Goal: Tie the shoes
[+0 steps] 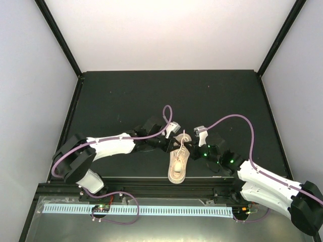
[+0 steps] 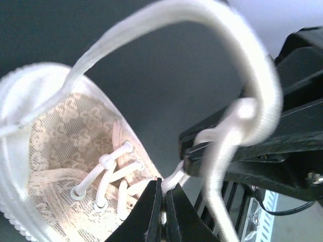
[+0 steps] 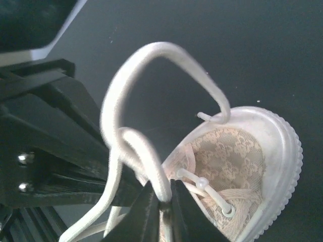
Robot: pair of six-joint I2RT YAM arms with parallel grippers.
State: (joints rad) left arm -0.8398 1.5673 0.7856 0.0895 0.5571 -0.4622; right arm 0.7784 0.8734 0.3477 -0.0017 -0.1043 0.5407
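the sneaker [image 1: 177, 165] lies at the near edge of the counter [image 1: 126, 96], and its laces [image 1: 183, 137] arch up in a loop over its laced front. just left of the sneaker the left gripper [image 2: 162, 194] pinches one strand and just right of it the right gripper [image 3: 161, 197] pinches another, apparently keeping the loop open for knotting. the top view gives this layout, but only the wrist views show the pinches.
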